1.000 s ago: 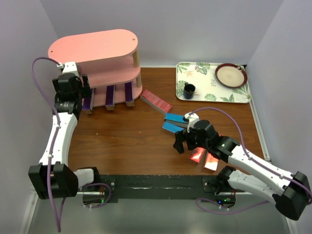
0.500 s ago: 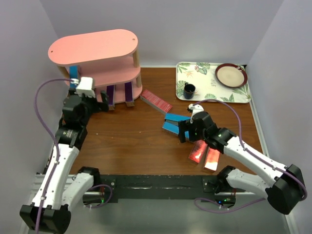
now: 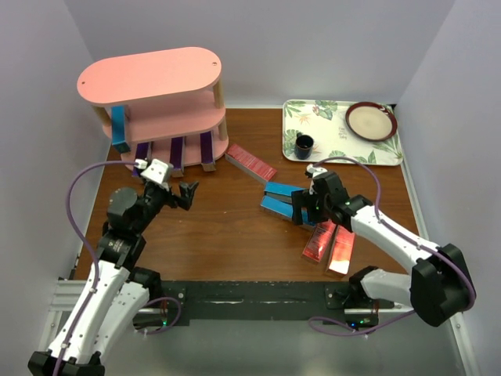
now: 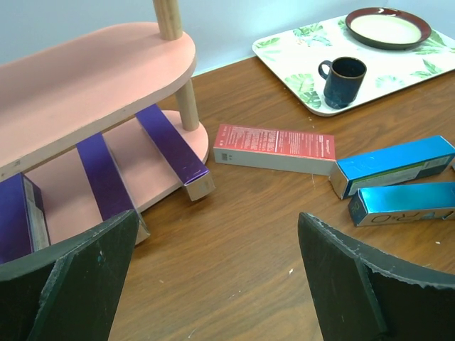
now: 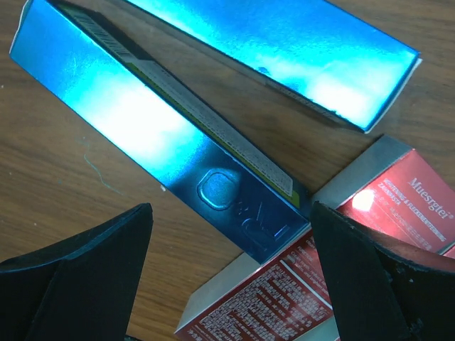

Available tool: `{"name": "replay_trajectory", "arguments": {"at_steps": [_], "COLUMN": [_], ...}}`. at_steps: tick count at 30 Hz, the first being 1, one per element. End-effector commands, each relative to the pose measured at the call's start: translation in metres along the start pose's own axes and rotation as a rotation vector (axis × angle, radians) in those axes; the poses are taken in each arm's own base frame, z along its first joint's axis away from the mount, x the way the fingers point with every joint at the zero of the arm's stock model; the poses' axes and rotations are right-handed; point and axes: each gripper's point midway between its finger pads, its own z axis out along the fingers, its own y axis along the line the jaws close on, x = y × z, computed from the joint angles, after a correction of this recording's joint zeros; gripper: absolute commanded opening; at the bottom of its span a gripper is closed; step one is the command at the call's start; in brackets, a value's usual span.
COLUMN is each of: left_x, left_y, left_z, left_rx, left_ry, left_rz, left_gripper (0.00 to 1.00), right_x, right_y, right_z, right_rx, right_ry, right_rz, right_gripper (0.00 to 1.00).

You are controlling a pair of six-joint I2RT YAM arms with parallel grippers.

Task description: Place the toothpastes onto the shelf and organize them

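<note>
Stretching out as a brown wooden worktop (image 3: 227, 235), carrying the pink shelf (image 3: 149, 74) at its far left and a floral tray (image 3: 337, 149) at its far right. Also bearing, lying flat between them, one red carton (image 3: 250, 163), two blue cartons (image 3: 275, 190) side by side, and two more red cartons (image 3: 317, 243) nearer the front edge.

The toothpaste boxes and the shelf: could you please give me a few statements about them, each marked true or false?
1. Three purple boxes lie on the bottom board of the shelf. True.
2. The mug stands on the bare table. False: it stands on the floral tray.
3. The left tool is open and holds nothing. True.
4. All the red boxes are on the shelf. False: none is there; the red boxes lie on the table.
5. The right tool is shut on a blue box. False: the right tool is open, over the blue boxes lying on the table.
</note>
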Motion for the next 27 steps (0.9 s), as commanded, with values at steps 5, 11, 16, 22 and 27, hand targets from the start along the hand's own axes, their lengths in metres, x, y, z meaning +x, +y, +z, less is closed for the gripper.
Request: {"name": "replay_trajectory", "arguments": {"at_steps": [5,11,16,22,27], "left_x": [-0.01,-0.006,-0.002,0.0,0.003], "left_y": [-0.008,-0.007,-0.009,-0.01,-0.011], "left_z": [0.001,0.002,0.004,0.005,0.006], "left_rx": [0.03,0.025,0.033,0.041,0.046], "left_ry": [-0.053,-0.041,-0.027,-0.022,-0.013], "left_rz": [0.016,0.014,0.011,0.01,0.009], "left_gripper": [1.0,1.0,1.0,1.0,1.0], "right_x": [-0.003,0.022,0.029,0.028,0.033], "right_y": [0.042,0.076,0.102,0.131,0.157], "right_z": [-0.001,-0.006,-0.012,-0.02,-0.01], "right_rx": [-0.201,-0.244,-0.327,-0.395,-0.446], "right_ry": [0.005,0.071,0.081,0.105,0.144], "right_rz": [-0.1,-0.178,-0.151,-0.183,-0.181], "right_gripper": [0.96,0.96,0.94,0.93,0.93]}}
